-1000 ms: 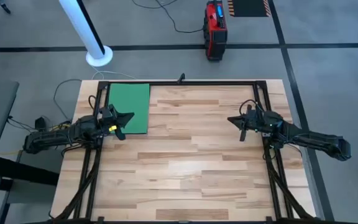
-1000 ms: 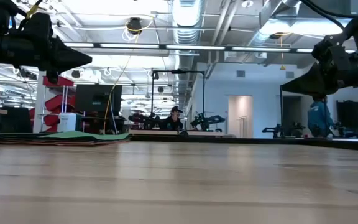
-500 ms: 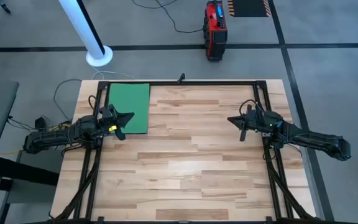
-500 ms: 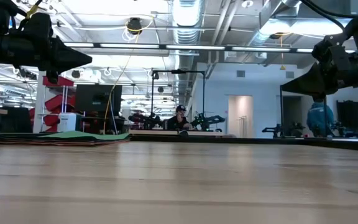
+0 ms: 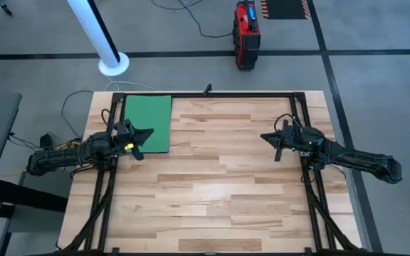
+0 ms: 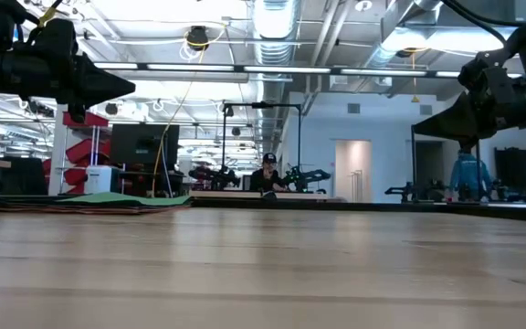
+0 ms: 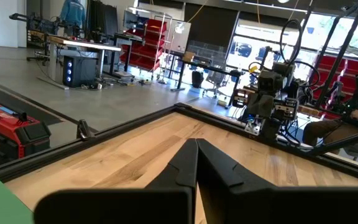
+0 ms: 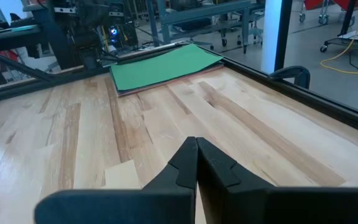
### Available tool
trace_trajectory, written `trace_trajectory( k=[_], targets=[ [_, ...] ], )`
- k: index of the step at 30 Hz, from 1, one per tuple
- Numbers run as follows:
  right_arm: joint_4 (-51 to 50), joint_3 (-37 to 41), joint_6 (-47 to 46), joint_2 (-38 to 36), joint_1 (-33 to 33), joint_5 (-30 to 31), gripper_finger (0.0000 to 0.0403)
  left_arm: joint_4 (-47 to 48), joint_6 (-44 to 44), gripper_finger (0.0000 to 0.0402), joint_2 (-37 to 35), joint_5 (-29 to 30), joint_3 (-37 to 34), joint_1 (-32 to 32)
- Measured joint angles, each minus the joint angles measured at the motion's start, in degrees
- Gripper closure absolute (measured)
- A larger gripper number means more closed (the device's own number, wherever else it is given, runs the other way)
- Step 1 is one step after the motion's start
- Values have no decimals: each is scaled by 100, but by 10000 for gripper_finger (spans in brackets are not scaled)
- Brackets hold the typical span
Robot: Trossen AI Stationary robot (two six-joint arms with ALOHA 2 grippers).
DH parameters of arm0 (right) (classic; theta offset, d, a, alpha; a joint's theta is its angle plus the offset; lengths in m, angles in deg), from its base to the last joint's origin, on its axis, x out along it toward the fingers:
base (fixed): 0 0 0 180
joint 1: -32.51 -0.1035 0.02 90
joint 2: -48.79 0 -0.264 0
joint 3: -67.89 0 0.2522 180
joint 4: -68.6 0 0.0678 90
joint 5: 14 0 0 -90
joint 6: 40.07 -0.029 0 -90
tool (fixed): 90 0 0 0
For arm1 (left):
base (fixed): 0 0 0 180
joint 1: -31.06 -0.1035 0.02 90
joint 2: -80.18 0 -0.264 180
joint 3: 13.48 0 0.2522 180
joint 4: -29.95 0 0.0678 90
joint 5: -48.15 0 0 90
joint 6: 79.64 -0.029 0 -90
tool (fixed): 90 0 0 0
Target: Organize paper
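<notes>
Paper (image 5: 147,124) lies stacked in the table's (image 5: 219,192) far left corner, a green sheet on top with other edges showing beneath it. Your left gripper (image 5: 146,134) hangs above the stack's near right part, fingers pressed together. Across the bare wood, well apart, your right gripper (image 5: 267,136) hovers by the right edge, its fingers likewise closed on nothing.
</notes>
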Motion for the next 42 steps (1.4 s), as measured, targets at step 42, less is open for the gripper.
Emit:
trace_trajectory(
  k=[42],
  targets=[
    [0,0,1,2,2,0,403,-126,-977,401,0,11,0,-1]
  ],
)
